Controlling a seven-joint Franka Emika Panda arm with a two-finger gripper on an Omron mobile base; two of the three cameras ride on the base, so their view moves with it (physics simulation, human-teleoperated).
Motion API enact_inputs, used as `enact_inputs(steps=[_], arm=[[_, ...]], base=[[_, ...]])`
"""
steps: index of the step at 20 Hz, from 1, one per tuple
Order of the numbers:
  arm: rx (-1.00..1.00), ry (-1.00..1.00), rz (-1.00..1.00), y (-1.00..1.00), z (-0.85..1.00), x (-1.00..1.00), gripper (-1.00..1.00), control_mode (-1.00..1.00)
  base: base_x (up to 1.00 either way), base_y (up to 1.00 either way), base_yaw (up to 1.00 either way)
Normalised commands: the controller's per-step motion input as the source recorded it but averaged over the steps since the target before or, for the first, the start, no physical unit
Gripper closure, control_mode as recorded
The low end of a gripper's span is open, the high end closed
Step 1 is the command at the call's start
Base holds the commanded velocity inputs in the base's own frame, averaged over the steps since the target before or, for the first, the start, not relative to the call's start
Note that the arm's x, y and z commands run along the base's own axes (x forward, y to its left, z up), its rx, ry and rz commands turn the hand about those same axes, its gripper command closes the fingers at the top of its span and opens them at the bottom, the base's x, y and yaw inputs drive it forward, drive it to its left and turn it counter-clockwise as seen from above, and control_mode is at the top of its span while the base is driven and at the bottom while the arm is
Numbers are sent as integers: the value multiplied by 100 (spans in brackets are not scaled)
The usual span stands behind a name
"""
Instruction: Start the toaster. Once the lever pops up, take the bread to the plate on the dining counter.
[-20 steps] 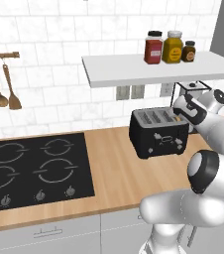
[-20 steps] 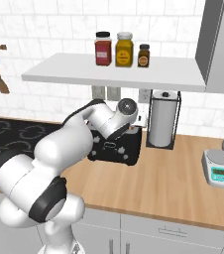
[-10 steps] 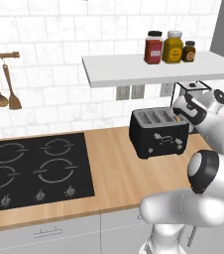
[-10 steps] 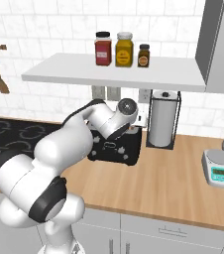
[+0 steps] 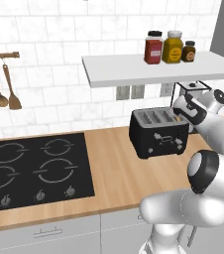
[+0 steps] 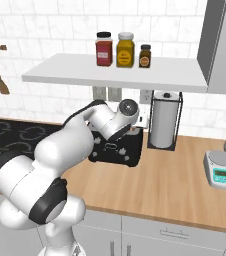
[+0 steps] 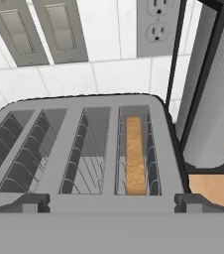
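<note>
The black toaster (image 5: 158, 132) with its silver slotted top (image 7: 84, 149) stands on the wood-topped counter by the tiled wall. The bread (image 7: 135, 154) sits upright, deep in the rightmost slot, and shows as a golden edge (image 5: 179, 118). My gripper (image 7: 112, 204) hovers just above the toaster's right end (image 6: 120, 146), pointing down at the slots. It is open, the fingertips (image 7: 29, 202) set wide apart with nothing between them. The plate and the dining counter are out of view.
A paper towel roll in a black wire holder (image 6: 163, 120) stands close on the toaster's right. A shelf with three jars (image 5: 168, 47) hangs overhead. A black cooktop (image 5: 34, 168) lies to the left. A small scale (image 6: 223, 170) sits at the far right.
</note>
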Motion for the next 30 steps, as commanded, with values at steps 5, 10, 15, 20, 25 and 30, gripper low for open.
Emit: enact_inputs(steps=[5,10,15,20,25,30], arm=[[0,0,0,0,0,0,-100,-100],[0,0,0,0,0,0,-100,-100],[0,0,0,0,0,0,-100,-100],[0,0,0,0,0,0,-100,-100],[0,0,0,0,0,0,-100,-100],[0,0,0,0,0,0,-100,-100]], base=[[0,0,0],[0,0,0],[0,0,0],[0,0,0],[0,0,0],[0,0,0]])
